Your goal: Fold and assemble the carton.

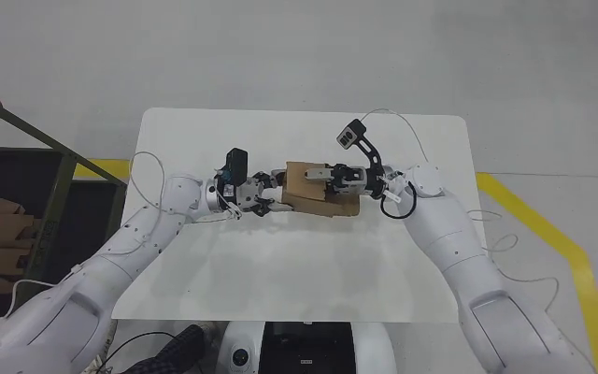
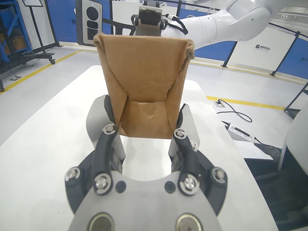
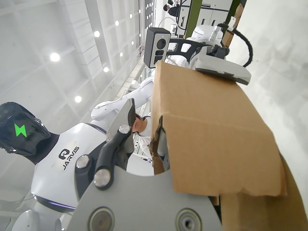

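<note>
- And there it was: the brown corrugated cardboard carton (image 1: 304, 198), partly folded, strung between the two arms over the middle of the white rectangular table (image 1: 280, 271). It was held clear of the tabletop.
- The left gripper (image 2: 144, 103) had the near end. Its fingers (image 2: 96, 118) stood wide apart, one along each side wall, pinching the carton across its width as far as the wrist view showed.
- The right gripper (image 1: 332, 178) sat at the far end, over the carton's upper face. Cardboard hid its grasp, so clamped or loose, I could not tell.
- Risk one: that wide sideways squeeze. Any harder and the thin walls would likely bow inward and spoil the fold.
- Risk two: the frayed corner (image 2: 190, 53) on the far rim. A pull between the arms could tear it further.
- Risk three: if the arms turned out of step, the carton might twist, slip from one hold and drop.
</note>
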Available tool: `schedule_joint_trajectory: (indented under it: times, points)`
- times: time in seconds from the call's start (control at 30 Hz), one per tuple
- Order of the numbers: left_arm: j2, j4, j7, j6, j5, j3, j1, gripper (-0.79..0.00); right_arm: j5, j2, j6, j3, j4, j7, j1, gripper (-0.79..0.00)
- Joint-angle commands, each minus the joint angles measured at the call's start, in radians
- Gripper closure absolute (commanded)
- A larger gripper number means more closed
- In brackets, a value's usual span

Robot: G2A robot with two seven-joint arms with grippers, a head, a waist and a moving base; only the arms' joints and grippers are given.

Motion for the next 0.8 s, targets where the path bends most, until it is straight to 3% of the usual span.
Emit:
schedule_joint_trajectory:
  times: [0.0, 0.07, 0.1, 0.13, 0.17, 0.53, 0.7, 0.77]
  points:
    - [0.0, -0.001, -0.004, 0.0, 0.001, 0.003, -0.001, -0.422, -0.005, -0.002, 0.0, -0.005, 0.0, 0.0, 0.003, -0.179]
    - [0.0, 0.0, -0.007, 0.0, 0.0, 0.006, -0.002, -0.523, -0.006, -0.003, 0.0, -0.01, 0.003, 0.0, 0.008, -0.175]
    - [0.0, 0.0, -0.007, 0.0, -0.001, 0.007, -0.003, -0.606, -0.007, -0.004, -0.001, -0.012, 0.006, -0.001, 0.01, -0.172]
    - [0.001, 0.0, -0.008, 0.0, -0.002, 0.007, -0.004, -0.745, -0.007, -0.006, -0.001, -0.014, 0.008, -0.001, 0.012, -0.169]
    - [0.001, -0.001, -0.009, 0.0, -0.001, 0.008, -0.005, -0.785, -0.007, -0.007, 0.0, -0.017, 0.01, 0.0, 0.014, -0.166]
    - [-0.001, -0.013, -0.035, 0.0, 0.005, 0.021, -0.011, -0.785, -0.017, -0.026, 0.003, -0.058, 0.035, 0.001, 0.047, -0.142]
    - [-0.003, -0.017, -0.049, 0.0, -0.001, 0.026, -0.015, -0.576, -0.022, -0.035, 0.003, -0.072, 0.053, -0.009, 0.061, -0.135]
    - [-0.004, -0.016, -0.051, 0.0, -0.001, 0.026, -0.016, -0.391, -0.019, -0.038, 0.003, -0.074, 0.06, -0.008, 0.064, -0.135]
